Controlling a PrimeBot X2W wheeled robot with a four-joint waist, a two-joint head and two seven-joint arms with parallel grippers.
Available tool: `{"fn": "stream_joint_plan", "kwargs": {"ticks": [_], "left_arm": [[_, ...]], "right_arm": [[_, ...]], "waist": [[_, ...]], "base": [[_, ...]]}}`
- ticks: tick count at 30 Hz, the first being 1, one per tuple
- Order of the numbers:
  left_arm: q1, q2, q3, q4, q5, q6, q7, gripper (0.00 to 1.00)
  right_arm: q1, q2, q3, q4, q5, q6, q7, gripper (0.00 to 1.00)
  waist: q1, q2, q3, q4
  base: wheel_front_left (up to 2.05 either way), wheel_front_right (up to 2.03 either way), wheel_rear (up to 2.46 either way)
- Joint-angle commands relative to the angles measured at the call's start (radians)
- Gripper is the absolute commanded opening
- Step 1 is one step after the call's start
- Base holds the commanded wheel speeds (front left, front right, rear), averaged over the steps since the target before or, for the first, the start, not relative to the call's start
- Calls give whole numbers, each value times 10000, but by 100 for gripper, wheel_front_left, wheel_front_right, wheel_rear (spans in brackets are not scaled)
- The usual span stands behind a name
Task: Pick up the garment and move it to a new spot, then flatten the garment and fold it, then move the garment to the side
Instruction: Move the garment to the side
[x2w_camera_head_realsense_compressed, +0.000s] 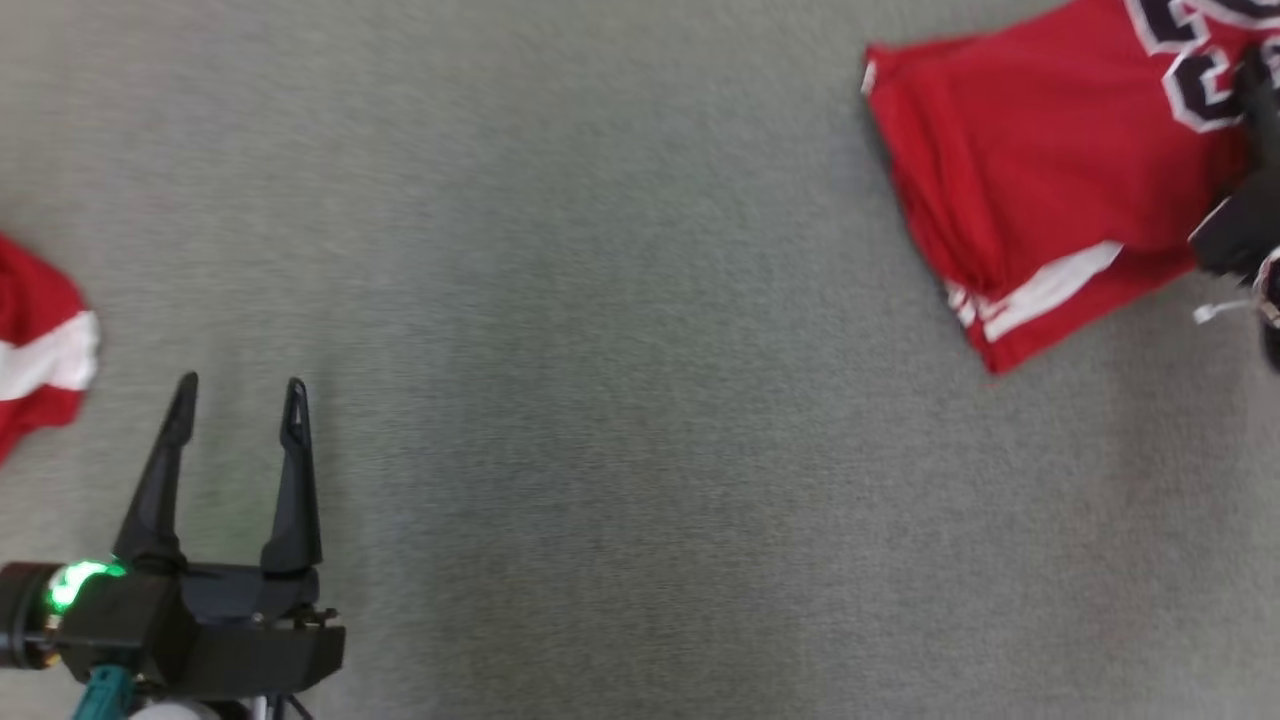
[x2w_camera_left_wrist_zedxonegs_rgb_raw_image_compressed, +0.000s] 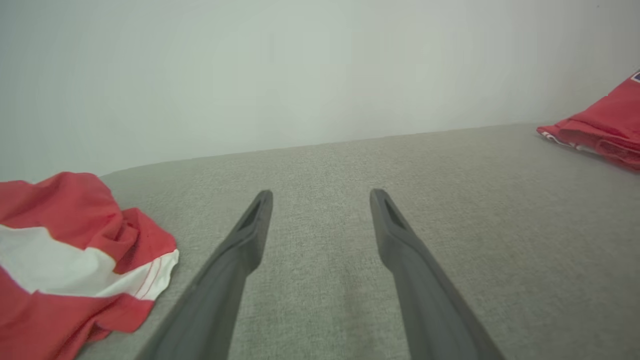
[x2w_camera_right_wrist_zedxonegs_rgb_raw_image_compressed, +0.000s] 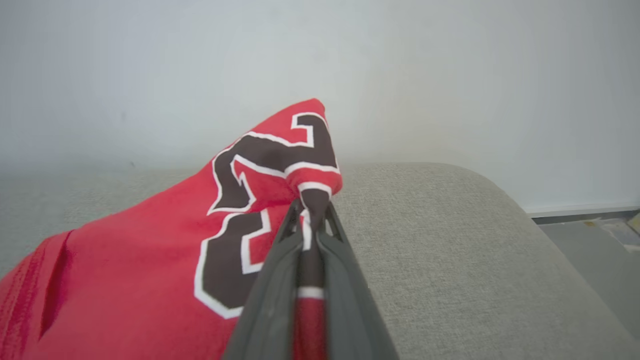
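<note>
The garment (x2w_camera_head_realsense_compressed: 1030, 180) is a red jersey with white trim and dark, white-edged numerals, lying at the far right of the grey fabric surface (x2w_camera_head_realsense_compressed: 600, 400). My right gripper (x2w_camera_head_realsense_compressed: 1260, 90) is at its right side. In the right wrist view this gripper (x2w_camera_right_wrist_zedxonegs_rgb_raw_image_compressed: 310, 207) is shut on a fold of the garment (x2w_camera_right_wrist_zedxonegs_rgb_raw_image_compressed: 150, 260) at the numerals, and the pinched cloth rises into a peak. My left gripper (x2w_camera_head_realsense_compressed: 241, 390) is open over bare surface at the near left, holding nothing. In the left wrist view its fingers (x2w_camera_left_wrist_zedxonegs_rgb_raw_image_compressed: 322, 195) stand wide apart, with the garment (x2w_camera_left_wrist_zedxonegs_rgb_raw_image_compressed: 600, 130) far off to the right.
A second red cloth with a white band (x2w_camera_head_realsense_compressed: 40, 350) lies crumpled at the left edge, just left of my left gripper (x2w_camera_left_wrist_zedxonegs_rgb_raw_image_compressed: 65, 260). The surface's rounded edge (x2w_camera_right_wrist_zedxonegs_rgb_raw_image_compressed: 500, 190) drops to the floor (x2w_camera_right_wrist_zedxonegs_rgb_raw_image_compressed: 590, 235) at the right. A pale wall (x2w_camera_left_wrist_zedxonegs_rgb_raw_image_compressed: 300, 75) stands behind.
</note>
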Motion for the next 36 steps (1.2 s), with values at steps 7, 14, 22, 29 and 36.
{"fn": "stream_joint_plan", "kwargs": {"ticks": [7, 14, 22, 29, 36], "left_arm": [[-290, 749, -48, -608, 101, -3, -29, 100], [-120, 1028, -49, -973, 60, 1, -28, 100], [73, 1116, -47, -1066, -19, 34, -15, 100], [-39, 1159, -84, -1073, -71, 110, 7, 100], [-45, 1098, -84, -940, -151, 209, 19, 100]], "right_arm": [[-1094, -762, 234, -136, 180, -27, -78, 0], [-2006, -1353, 596, -107, -12, -27, 172, 0], [-2938, -1620, 942, 98, -221, -27, 501, 0], [-3418, -1620, 930, 787, -495, -27, 440, 0], [-3768, -1498, 676, 1410, -1102, -27, -386, 100]], "waist": [[-3, -2, 1843, -1803], [-3, -2, 2195, -2120], [-3, -2, 2422, -2133], [-3, -2, 2576, -1968], [-3, -2, 2543, -1846]], "base": [[0, 0, 0], [0, 0, 0], [0, 0, 0], [0, 0, 0], [0, 0, 0]]}}
